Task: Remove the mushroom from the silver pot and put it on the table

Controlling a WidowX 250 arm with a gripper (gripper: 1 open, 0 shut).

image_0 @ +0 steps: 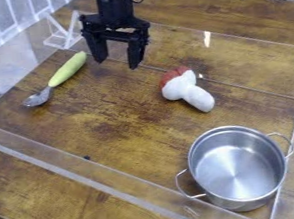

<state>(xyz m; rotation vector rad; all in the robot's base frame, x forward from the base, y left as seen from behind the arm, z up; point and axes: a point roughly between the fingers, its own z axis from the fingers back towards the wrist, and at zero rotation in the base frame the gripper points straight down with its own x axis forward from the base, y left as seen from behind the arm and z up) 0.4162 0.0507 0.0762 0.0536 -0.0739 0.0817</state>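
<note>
The mushroom (187, 88) lies on its side on the table (97, 123), its reddish cap toward the upper left and its white stem toward the lower right. The silver pot (238, 166) stands at the front right with nothing inside it. My gripper (115, 57) hangs open above the table at the back, up and to the left of the mushroom, with nothing between its dark fingers.
A small grey spoon (38, 97) with a yellow handle lies at the left, close to the gripper. Clear plastic walls (75, 156) fence the work area. A white rack (60, 31) stands at the back left.
</note>
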